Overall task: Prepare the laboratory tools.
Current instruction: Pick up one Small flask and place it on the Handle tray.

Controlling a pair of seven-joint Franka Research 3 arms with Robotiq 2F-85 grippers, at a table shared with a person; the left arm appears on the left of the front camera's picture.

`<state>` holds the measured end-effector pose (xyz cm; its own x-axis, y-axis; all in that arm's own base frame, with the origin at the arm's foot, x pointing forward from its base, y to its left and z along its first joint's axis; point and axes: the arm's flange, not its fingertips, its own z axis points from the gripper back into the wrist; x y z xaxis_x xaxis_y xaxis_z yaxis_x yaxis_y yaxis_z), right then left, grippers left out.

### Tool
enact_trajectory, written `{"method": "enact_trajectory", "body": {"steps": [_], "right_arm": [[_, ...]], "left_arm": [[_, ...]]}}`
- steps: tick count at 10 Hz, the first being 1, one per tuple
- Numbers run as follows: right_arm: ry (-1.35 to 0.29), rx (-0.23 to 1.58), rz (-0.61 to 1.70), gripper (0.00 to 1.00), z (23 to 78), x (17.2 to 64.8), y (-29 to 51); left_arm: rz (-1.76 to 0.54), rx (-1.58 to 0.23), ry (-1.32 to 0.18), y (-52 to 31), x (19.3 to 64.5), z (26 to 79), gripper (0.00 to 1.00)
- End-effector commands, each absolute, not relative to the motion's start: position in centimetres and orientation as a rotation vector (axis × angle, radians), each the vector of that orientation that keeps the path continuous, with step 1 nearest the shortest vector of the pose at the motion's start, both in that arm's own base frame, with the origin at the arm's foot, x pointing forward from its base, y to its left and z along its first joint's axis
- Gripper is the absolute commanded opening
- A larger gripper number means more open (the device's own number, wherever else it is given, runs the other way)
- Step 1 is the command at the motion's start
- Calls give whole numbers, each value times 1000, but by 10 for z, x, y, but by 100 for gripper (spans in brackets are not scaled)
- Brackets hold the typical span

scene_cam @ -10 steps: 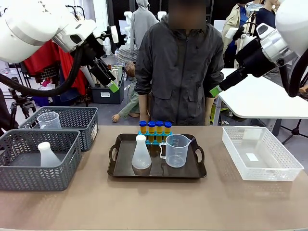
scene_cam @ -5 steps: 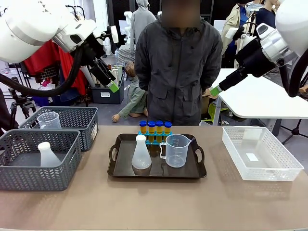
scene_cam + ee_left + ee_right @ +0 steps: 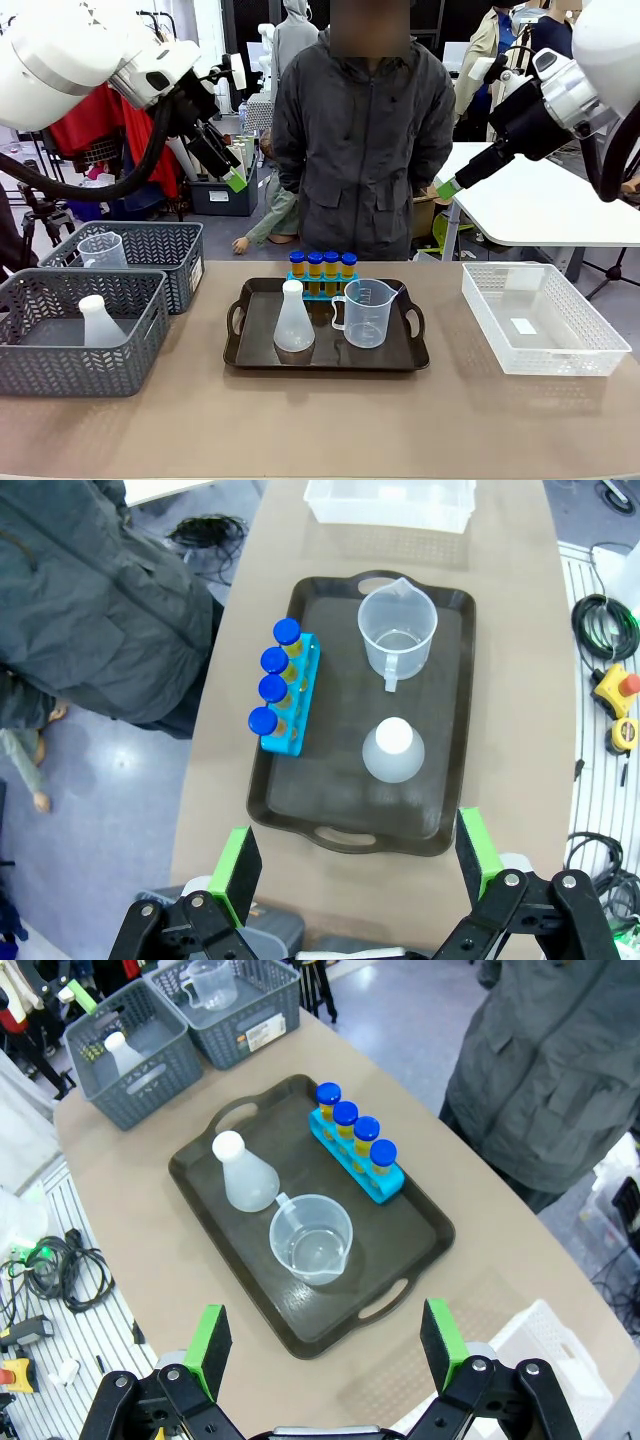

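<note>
Front view shows a dark tray point(image 3: 326, 355) at the middle of the worktop point(image 3: 320, 425), with a person point(image 3: 365, 150) standing behind it at the far side. On the tray, the blue rack point(image 3: 322, 290) stands along the far edge and holds four upright test tubes point(image 3: 322, 268) with blue caps. In front of it, the conical flask point(image 3: 294, 320) stands to the left and the measuring beaker point(image 3: 366, 312) to the right, close together. Both look empty. Two grey baskets point(image 3: 80, 330) sit at the left, one holding another flask, the farther one another beaker. A white crate point(image 3: 542, 318) lies at the right. The left tool point(image 3: 232, 180) and the right tool point(image 3: 447, 188) hang high above the worktop, well apart from everything; both wrist views show their green pads spread wide with nothing between them
</note>
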<state>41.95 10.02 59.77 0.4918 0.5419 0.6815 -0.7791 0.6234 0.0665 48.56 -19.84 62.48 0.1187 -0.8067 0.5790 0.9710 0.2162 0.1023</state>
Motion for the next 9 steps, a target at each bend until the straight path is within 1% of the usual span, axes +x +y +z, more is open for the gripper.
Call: {"method": "enact_trajectory", "body": {"steps": [1,9], "right_arm": [[-677,396,835,100,598,420,99],[-677,396,835,100,598,420,99]], "left_arm": [[-1334,-341,-598,-196,486,625,100],[-1334,-341,-598,-196,486,625,100]]}}
